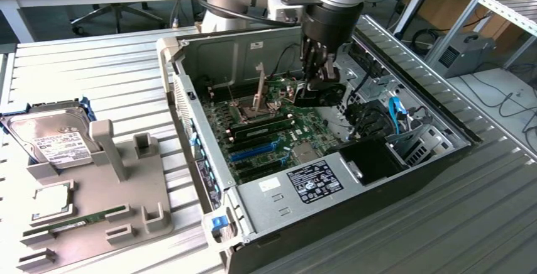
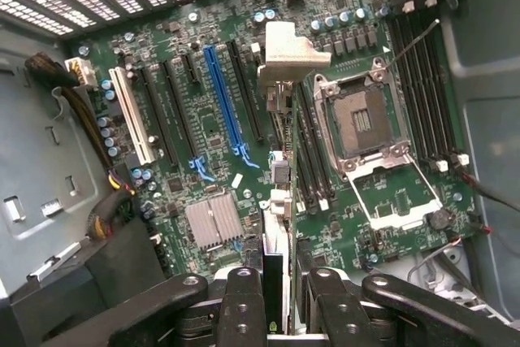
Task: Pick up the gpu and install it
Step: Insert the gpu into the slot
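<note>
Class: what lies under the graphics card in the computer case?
The green motherboard, with a blue slot and an open processor socket to either side. The strip directly beneath the graphics card, gripped by the end effector, is covered.

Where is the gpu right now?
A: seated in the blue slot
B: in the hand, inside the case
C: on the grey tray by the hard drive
B: the gpu stands edge-on, clamped in the hand over the motherboard.
</note>
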### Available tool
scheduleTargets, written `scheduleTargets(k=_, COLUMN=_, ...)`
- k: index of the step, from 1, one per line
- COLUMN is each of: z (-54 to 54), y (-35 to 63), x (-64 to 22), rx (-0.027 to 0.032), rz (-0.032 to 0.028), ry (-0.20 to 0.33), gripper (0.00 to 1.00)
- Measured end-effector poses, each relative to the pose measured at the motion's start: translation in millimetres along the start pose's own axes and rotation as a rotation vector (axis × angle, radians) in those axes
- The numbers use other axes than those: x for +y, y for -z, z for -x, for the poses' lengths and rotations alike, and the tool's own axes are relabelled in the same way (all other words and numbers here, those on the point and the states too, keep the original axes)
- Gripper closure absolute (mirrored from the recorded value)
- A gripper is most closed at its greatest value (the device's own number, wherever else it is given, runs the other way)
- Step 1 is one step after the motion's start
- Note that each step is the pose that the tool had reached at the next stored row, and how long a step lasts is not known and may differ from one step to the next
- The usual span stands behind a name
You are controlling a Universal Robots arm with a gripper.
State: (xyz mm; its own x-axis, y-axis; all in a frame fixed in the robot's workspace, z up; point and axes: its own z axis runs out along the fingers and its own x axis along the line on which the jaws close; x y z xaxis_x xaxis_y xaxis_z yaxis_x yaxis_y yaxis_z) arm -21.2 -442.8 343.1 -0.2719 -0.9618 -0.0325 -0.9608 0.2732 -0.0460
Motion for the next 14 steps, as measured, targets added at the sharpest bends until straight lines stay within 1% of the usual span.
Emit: scheduleTargets(k=14, z=0.0, y=0.0, x=0.0, rx=-0.0037, rz=0.0027, ry=0.084, gripper=0.74)
